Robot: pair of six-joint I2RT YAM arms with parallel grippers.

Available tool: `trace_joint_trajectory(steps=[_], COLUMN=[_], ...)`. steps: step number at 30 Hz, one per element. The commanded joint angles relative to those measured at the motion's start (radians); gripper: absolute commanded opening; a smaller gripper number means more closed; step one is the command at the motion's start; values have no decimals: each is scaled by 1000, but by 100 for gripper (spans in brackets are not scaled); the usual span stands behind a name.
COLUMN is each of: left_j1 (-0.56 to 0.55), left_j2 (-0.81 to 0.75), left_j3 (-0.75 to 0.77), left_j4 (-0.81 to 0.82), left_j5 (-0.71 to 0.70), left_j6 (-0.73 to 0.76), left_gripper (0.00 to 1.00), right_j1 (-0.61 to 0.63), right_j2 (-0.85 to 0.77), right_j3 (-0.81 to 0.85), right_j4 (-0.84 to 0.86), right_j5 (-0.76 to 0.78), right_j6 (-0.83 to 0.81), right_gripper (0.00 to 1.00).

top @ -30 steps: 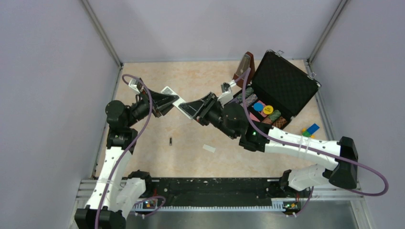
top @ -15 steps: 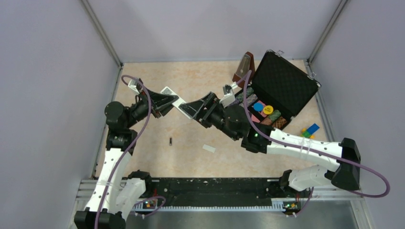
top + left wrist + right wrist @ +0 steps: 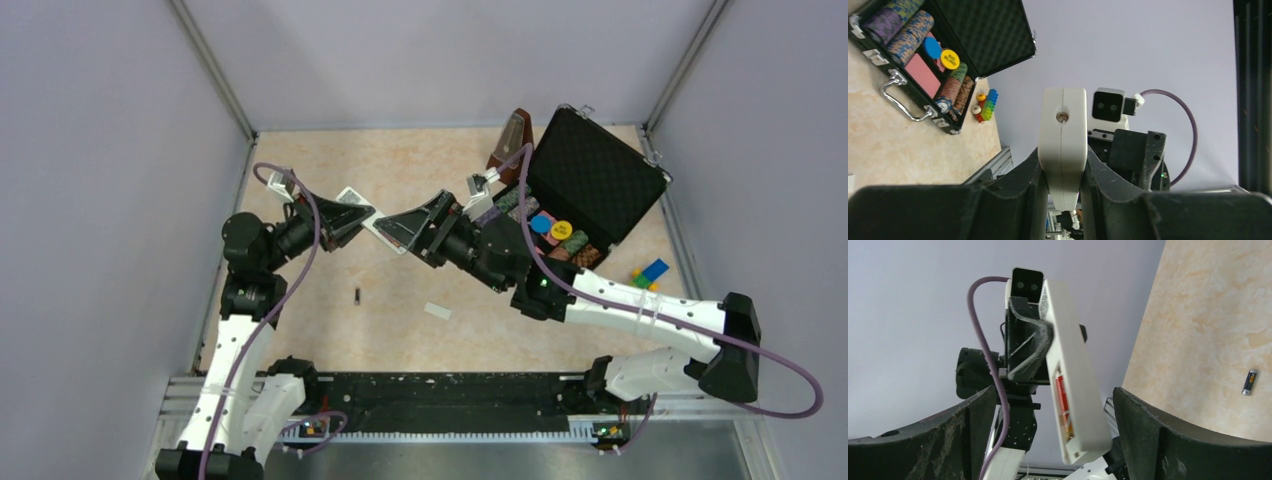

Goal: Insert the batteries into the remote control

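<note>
Letting go just now, the right claw (image 3: 1054,405) has sprung wide open off the remote control (image 3: 1070,365), leaving the red battery (image 3: 1060,390) sitting in its bay (one down, I'd guess). Meanwhile the left claw (image 3: 1060,175) clamps the remote in mid-air, and the black battery (image 3: 357,294) lies loose on the worktop (image 3: 420,170). Over by the wall, the open black case (image 3: 600,175) holds poker chips (image 3: 561,229)

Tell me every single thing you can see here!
Remote: one, white, raised in the left jaws.
Red battery: one, inside the remote.
Black battery: one, on the table.
Cover: one, white, on the table.
Case: one, black, open, far right.
Chips: many, mixed colours, in the case.
Blocks: few, coloured, beside the case.
Pyramid: one, brown, by the case.
Left arm: jaws shut on the remote.
Right arm: jaws open.
</note>
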Motion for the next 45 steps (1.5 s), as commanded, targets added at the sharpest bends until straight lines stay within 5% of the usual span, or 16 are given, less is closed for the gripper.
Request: trace_joint_trajectory(steps=[1, 8, 13, 18, 27, 37, 45], left_j1=[6, 19, 19, 19, 19, 19, 18], left_j2=[-19, 29, 49, -2, -125, -149, -158], left_j3=[32, 253, 347, 368, 409, 434, 401], left_j4=[-46, -565, -794, -891, -944, -969, -945], left_j5=[-38, -262, -597, -953, -1292, -1394, -1319], left_j6=[115, 553, 745, 853, 911, 904, 886], left_gripper=[0, 0, 0, 0, 0, 0, 0], right_j1=[-16, -25, -31, -29, 41, 116, 132], right_j2=[-48, -59, -3, 181, 654, 967, 1090], right_j3=[17, -15, 0, 131, 464, 780, 895], right_j4=[17, -195, -287, -416, -538, -752, -839], right_j5=[-10, 137, 204, 179, 95, 137, 170], right_j6=[-29, -32, -73, -163, -259, -288, -310], right_gripper=[85, 73, 66, 62, 46, 46, 39])
